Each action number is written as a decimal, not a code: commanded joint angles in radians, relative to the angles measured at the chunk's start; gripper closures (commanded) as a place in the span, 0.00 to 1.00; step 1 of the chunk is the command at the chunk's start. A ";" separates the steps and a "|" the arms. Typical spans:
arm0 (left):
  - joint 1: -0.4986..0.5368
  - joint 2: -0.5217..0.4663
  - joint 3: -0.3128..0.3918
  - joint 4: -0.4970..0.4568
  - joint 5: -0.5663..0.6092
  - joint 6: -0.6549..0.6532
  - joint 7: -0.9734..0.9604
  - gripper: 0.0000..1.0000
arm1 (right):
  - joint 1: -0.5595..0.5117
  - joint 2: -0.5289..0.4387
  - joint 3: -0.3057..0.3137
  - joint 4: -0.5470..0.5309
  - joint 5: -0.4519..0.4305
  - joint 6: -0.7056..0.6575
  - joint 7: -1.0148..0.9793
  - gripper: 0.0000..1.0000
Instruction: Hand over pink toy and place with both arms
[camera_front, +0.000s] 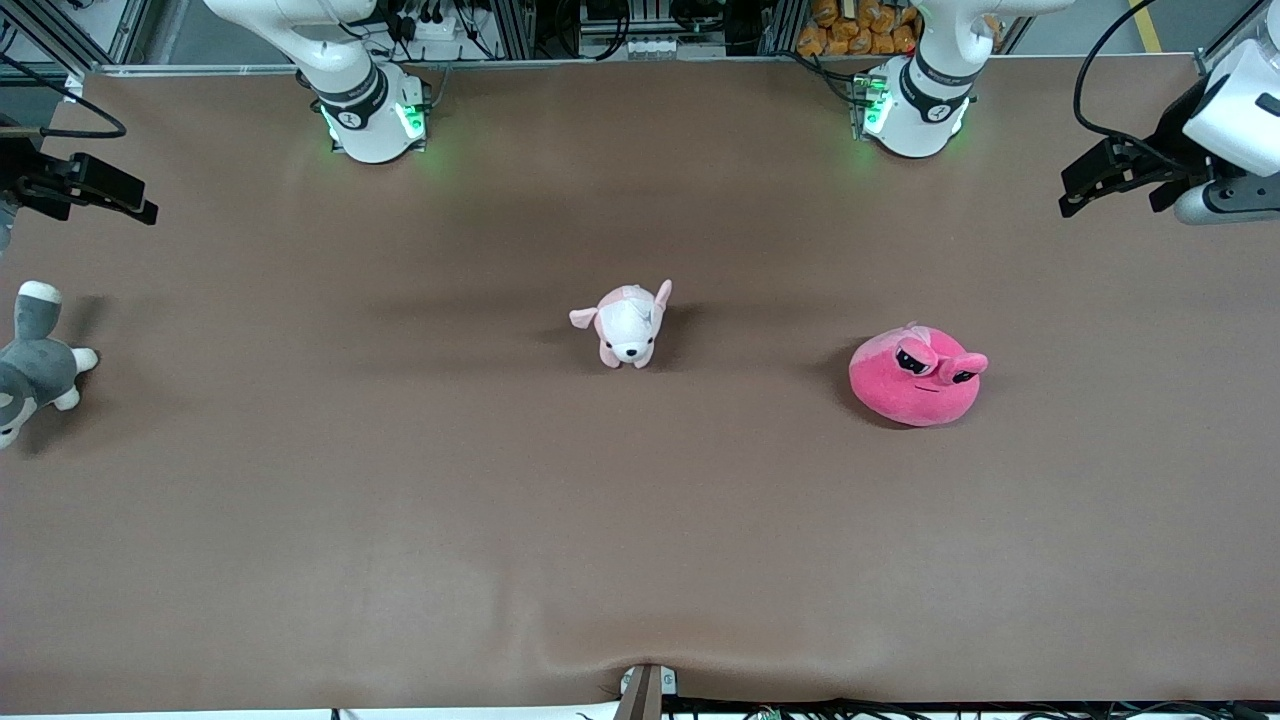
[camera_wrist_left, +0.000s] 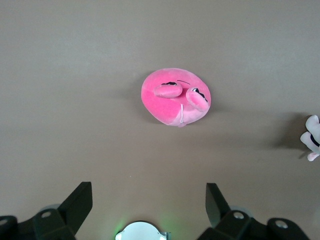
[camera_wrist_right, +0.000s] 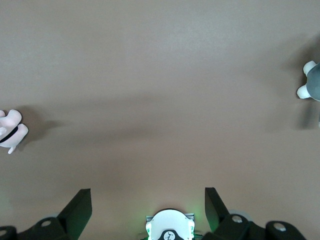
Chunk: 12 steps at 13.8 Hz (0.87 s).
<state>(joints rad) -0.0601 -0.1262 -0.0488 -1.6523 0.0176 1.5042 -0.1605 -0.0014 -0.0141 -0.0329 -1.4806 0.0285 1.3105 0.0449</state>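
Brown table (camera_front: 640, 560) fills the view, both arm bases at its top edge. Both arms wait high at the table's ends — looks like a start pose, nothing grasped yet, so task prob at step zero.

Left gripper (camera_front: 1100, 185) hangs over the left arm's end of the table, fingers (camera_wrist_left: 80, 202) spread apart, empty. Right gripper (camera_front: 95, 190) is over the right arm's end, fingers (camera_wrist_right: 80, 202) also apart, nothing between them.

Pink toy (camera_front: 915, 378) sits on the table, below and inboard of the left gripper, well apart from it, nearer the front cam. In left wrist view the pink toy (camera_wrist_left: 175, 96) lies ahead of the open fingers, roughly centred btw them — likely why the left arm should pick first, then pass to the right.

Orientation: toy is upright, rounded blob, flat base down, stalk eyes on top. Face points toward the front cam, tilted a bit to the left arm's end. Long axis is weak — slightly wider across the eyes, running along the table's length; a grasp across the shorter way seems easier.

Puppy plush (camera_front: 628, 322) stands mid-table, well apart from both grippers. Grey plush (camera_front: 35, 365) lies just under the right gripper's area, at the table's edge — distractors, I'd judge.
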 joint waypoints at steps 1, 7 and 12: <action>0.016 0.023 0.001 0.046 0.019 -0.010 0.022 0.00 | 0.008 0.002 -0.001 0.005 -0.007 -0.007 0.010 0.00; 0.052 0.023 -0.002 0.062 0.019 -0.021 0.032 0.00 | 0.006 0.002 -0.001 0.005 -0.007 -0.008 0.010 0.00; 0.046 0.023 -0.016 0.060 0.022 -0.052 0.044 0.00 | 0.006 0.002 -0.001 0.005 -0.007 -0.008 0.010 0.00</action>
<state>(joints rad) -0.0149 -0.1133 -0.0601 -1.6185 0.0189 1.4762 -0.1388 -0.0013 -0.0141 -0.0329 -1.4807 0.0285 1.3105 0.0449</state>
